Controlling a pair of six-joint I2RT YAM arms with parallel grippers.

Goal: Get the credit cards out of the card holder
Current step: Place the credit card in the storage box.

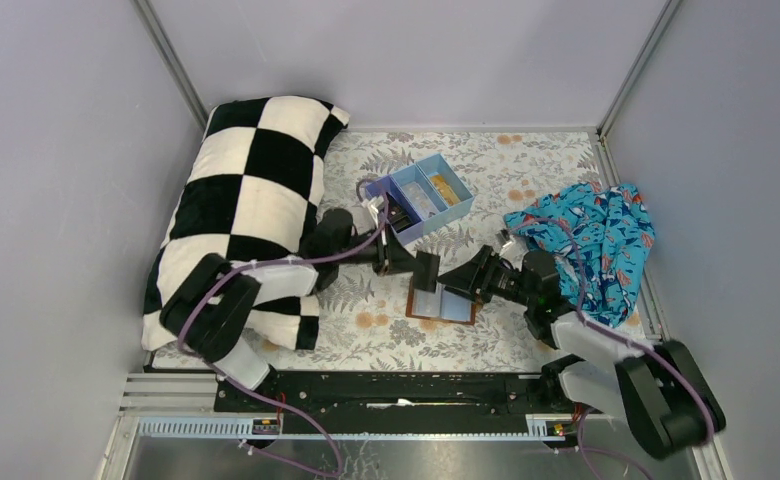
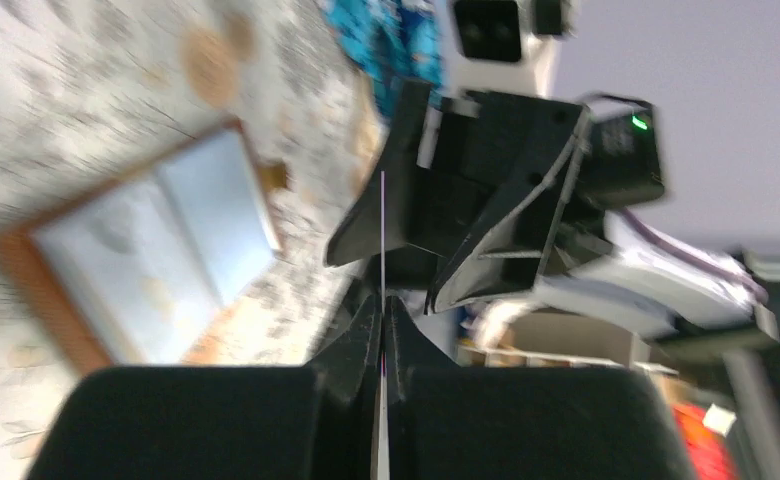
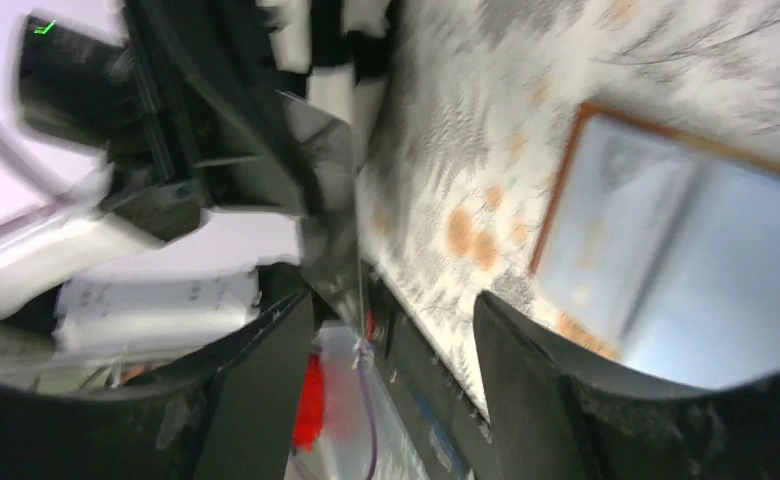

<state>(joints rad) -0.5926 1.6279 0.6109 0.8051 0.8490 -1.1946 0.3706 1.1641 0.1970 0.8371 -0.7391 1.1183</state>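
First, from the top view, the biggest thing is the table (image 1: 526,170) with its flowery cover. On its left side lies a big black and white checked pillow (image 1: 251,190). On the right side lies a crumpled blue cloth (image 1: 596,240) with small pictures on it. At the back, in the middle, sits a blue tray (image 1: 444,222) with three parts. One end part has a yellow card (image 1: 447,188) in it, and the middle part has a pale card (image 1: 418,200). Only the top view shows the tray.

The two arms reach in and meet over the middle of the table. The card holder (image 1: 444,305) lies open and flat just under them, with its pale inside facing up. Both wrist views show it too, but blurry.

From the top, the left gripper (image 1: 426,272) and the right gripper (image 1: 464,282) are near each other, and I cannot tell how their fingers stand. The wrist views help here. The left wrist view shows the left fingers pressed together on a thin card (image 2: 382,230), seen from its edge as a fine line that sticks up toward the right gripper. The right wrist view shows the right fingers spread wide apart with the thin card between them. The thin card is up off the table, beside the card holder.
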